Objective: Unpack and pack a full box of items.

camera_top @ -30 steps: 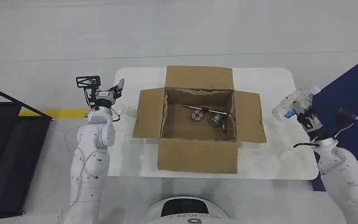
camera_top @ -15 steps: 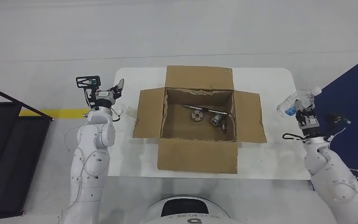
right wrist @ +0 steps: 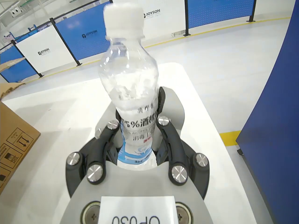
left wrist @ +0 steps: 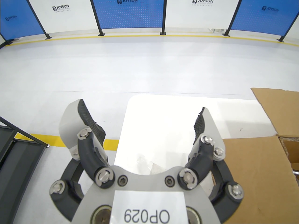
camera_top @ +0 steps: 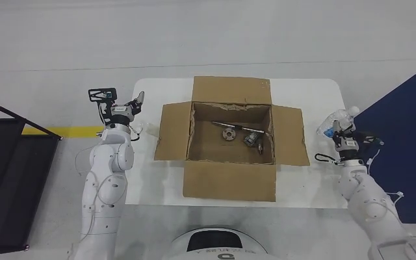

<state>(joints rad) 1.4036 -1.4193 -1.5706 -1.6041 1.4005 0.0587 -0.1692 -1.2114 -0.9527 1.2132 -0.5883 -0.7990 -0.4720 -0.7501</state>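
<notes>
An open cardboard box (camera_top: 229, 169) stands in the middle of the white table (camera_top: 312, 182), flaps spread; its flap (left wrist: 257, 164) and side (right wrist: 14, 136) show from the wrists. Inside lie a few small metal parts (camera_top: 244, 136). My right gripper (camera_top: 339, 133) is over the table's right edge, shut on a clear plastic bottle (right wrist: 130, 80) with a white cap and blue-white label; the bottle (camera_top: 331, 123) points away from the wrist. My left gripper (left wrist: 142, 120) hangs open over the table's left edge with nothing between its fingers, seen from above as left gripper (camera_top: 133, 104).
A small clear scrap (left wrist: 146, 164) lies on the table under the left gripper. A dark rack (camera_top: 19, 175) stands on the floor to the left, a blue panel (camera_top: 390, 110) to the right. Bare tabletop lies on both sides of the box.
The right arm has carried the bottle inward and lower, from beyond the table's right edge to over that edge. The left arm and the box have not moved.
</notes>
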